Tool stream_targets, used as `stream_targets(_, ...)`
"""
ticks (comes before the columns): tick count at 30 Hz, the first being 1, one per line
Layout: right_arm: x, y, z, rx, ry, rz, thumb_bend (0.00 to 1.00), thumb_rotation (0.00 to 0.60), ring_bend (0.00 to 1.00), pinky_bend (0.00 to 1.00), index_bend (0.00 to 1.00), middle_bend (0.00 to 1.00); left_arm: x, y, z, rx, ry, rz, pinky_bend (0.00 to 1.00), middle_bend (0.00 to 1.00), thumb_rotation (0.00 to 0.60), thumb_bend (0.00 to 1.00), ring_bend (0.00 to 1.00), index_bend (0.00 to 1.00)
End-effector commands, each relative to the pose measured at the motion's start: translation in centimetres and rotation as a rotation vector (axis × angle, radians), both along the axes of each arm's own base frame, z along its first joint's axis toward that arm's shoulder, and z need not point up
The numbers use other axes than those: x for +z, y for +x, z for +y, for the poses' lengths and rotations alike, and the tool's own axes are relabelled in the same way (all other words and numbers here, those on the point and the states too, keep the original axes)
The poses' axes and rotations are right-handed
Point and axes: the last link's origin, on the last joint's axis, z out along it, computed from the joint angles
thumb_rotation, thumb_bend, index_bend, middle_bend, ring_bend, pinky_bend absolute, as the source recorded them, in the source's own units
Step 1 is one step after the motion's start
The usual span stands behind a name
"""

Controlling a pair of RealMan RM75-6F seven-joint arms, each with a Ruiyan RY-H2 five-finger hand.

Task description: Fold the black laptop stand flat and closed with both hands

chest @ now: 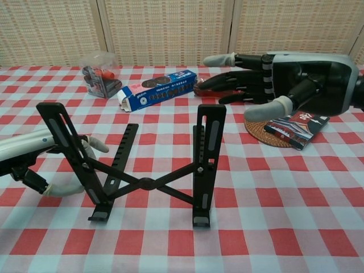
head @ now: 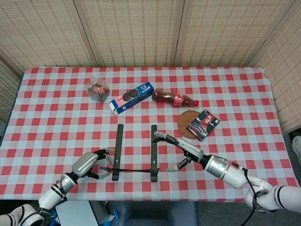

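Note:
The black laptop stand [head: 134, 162] stands unfolded near the table's front edge. In the chest view its left upright [chest: 63, 145] and right upright [chest: 207, 153] rise from a crossed brace [chest: 147, 183]. My left hand [head: 90, 162] lies low beside the left upright with its fingers [chest: 94, 145] apart; one reaches behind the upright and the thumb lies below. I cannot tell whether it touches. My right hand [head: 181, 148] hovers open to the right of the right upright, clear of it, and the chest view shows that right hand [chest: 273, 79] with its fingers spread.
Behind the stand lie a blue cookie box [head: 131, 97], a clear box [head: 97, 88] with red contents and a cola bottle [head: 174, 98] on its side. A woven coaster [head: 186, 123] carries a black packet [head: 203, 124] just beyond my right hand.

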Motion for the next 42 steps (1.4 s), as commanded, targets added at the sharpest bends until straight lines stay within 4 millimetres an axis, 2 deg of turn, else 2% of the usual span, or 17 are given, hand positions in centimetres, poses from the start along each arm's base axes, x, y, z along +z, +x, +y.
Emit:
stream_targets(1, 0.0, -0.1, 0.0, -0.003, 0.0, -0.002, 0.11, 0.6, 0.03, 0.04, 0.04, 0.14, -0.2, 0.0, 0.0, -0.005, 0.002, 0.008, 0.32, 0.17, 0.532, 0.28, 0.21, 0.44)
stream_targets(7, 0.0, -0.3, 0.0, -0.011, 0.0, -0.003, 0.11, 0.6, 0.03, 0.04, 0.04, 0.14, -0.4, 0.2, -0.2, -0.012, 0.002, 0.009, 0.32, 0.17, 0.527, 0.29, 0.21, 0.47)
stream_targets(18, -0.2, -0.5, 0.2, -0.02, 0.004, 0.0, 0.11, 0.6, 0.03, 0.04, 0.04, 0.14, -0.7, 0.8, -0.2, -0.015, -0.012, -0.002, 0.31, 0.17, 0.52, 0.31, 0.21, 0.46)
stream_targets(32, -0.4, -1.0, 0.4, -0.028, 0.008, 0.016, 0.11, 0.6, 0.03, 0.04, 0.04, 0.14, -1.0, 1.1, -0.4, -0.021, -0.022, -0.005, 0.29, 0.17, 0.516, 0.4, 0.21, 0.49)
stream_targets(36, -0.7, -1.2, 0.6, -0.02, 0.009, 0.051, 0.11, 0.6, 0.03, 0.04, 0.04, 0.14, -1.0, 1.0, -0.4, -0.033, -0.017, 0.006, 0.29, 0.17, 0.514, 0.4, 0.21, 0.5)
stream_targets(42, -1.6, -1.3, 0.8, 0.048, -0.026, 0.214, 0.13, 0.6, 0.03, 0.04, 0.06, 0.14, -0.7, 0.7, -0.4, -0.046, -0.008, 0.021, 0.29, 0.17, 0.512, 0.4, 0.21, 0.5)
